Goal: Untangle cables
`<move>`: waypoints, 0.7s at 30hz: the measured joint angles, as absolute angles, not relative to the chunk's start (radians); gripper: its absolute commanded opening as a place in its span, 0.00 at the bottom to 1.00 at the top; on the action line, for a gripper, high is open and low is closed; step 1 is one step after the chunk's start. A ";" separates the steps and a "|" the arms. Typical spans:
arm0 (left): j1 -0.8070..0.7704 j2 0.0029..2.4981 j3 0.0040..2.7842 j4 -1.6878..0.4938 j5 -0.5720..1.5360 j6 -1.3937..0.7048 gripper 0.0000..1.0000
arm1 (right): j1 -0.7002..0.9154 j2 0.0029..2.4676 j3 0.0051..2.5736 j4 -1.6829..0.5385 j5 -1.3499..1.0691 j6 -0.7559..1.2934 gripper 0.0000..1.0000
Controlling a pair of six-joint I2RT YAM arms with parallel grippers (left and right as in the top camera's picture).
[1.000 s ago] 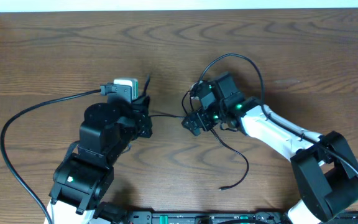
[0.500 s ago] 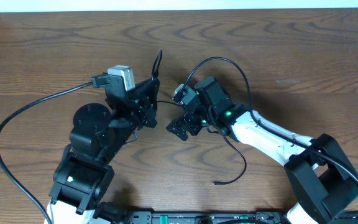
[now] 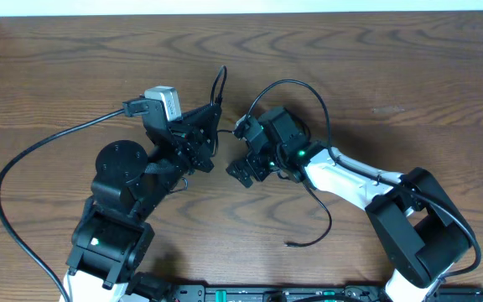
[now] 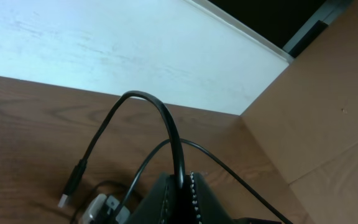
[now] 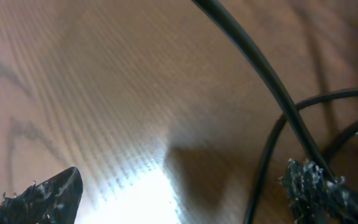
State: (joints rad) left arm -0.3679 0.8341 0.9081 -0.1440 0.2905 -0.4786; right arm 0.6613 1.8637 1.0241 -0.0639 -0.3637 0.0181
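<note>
The overhead view was evenly lit and sharp, shadows faint. The right wrist view was blurred, with bright glare on the surface. The left wrist foreground was soft.

I see a wooden table with dark brown grain, and it fills the overhead view. In the left wrist view I see a white wall behind the table's far edge. 1 light brown board stands beside this wall, at the right.

Wood-grain table, white wall behind
</note>
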 measured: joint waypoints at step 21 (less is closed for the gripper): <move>-0.368 0.864 0.908 -0.180 0.290 -0.463 0.09 | 0.652 1.863 1.131 -0.127 -0.329 -0.018 0.99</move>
State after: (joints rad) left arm -0.3679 0.8639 0.9081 -0.1799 0.2905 -0.4629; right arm 0.6518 1.8633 1.1309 -0.1268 -0.3286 -0.0181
